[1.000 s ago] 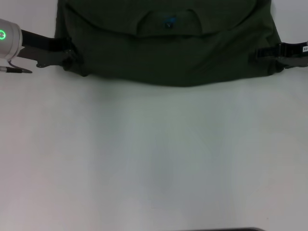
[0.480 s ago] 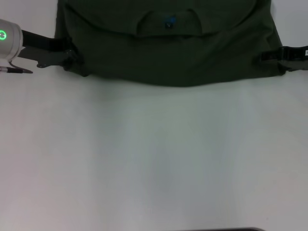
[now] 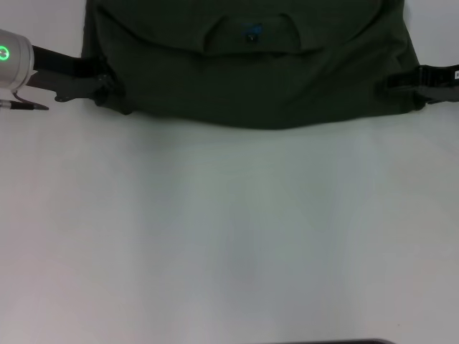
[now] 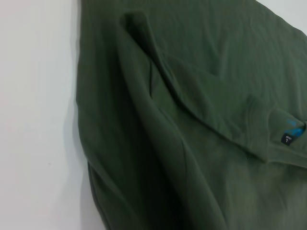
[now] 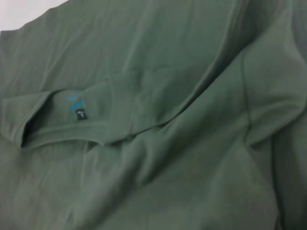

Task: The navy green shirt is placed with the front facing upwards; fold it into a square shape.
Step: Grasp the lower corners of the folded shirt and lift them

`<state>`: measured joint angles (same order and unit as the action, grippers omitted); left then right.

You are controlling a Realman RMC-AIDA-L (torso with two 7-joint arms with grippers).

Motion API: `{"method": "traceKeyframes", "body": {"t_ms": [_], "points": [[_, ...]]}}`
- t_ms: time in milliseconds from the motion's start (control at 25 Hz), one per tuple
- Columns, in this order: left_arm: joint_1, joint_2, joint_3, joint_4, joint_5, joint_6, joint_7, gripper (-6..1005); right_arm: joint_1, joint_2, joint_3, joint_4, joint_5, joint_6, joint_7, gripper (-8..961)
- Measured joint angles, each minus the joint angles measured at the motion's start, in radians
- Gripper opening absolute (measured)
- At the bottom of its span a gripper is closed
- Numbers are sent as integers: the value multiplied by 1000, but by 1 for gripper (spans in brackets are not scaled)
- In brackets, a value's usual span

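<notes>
The navy green shirt (image 3: 251, 72) lies folded across the far part of the table. Its collar with the small blue neck label (image 3: 251, 32) faces up, and the chest letters are hidden. My left gripper (image 3: 100, 86) is at the shirt's near left corner, where the cloth bunches around it, shut on the cloth. My right gripper (image 3: 387, 80) is at the shirt's right edge, touching or just over the cloth. The left wrist view shows folded cloth (image 4: 192, 120) and the label (image 4: 290, 134). The right wrist view shows the collar and label (image 5: 79, 109).
The white table (image 3: 229, 229) stretches from the shirt's near edge towards me. A dark strip (image 3: 337, 342) shows at the very front edge of the head view.
My right gripper drew back a little to the right, then came in again to the shirt's edge. The left gripper and the shirt have not moved.
</notes>
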<state>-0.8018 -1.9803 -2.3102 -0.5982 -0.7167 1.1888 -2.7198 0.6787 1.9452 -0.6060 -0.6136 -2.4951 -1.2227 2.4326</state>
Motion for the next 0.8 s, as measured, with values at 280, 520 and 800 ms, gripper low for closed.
{"method": "traceKeyframes", "body": {"t_ms": [280, 520, 800], "points": [[-3, 0, 0, 0, -1, 1, 1, 51, -7, -8, 0, -34, -2, -45, 5, 787], [0, 2, 0, 0, -1, 3, 1, 51, -5, -12, -3, -34, -25, -50, 5, 534], [0, 2, 4, 0, 5, 20, 8, 51, 1, -18, -7, -34, -36, -64, 6, 276]]}}
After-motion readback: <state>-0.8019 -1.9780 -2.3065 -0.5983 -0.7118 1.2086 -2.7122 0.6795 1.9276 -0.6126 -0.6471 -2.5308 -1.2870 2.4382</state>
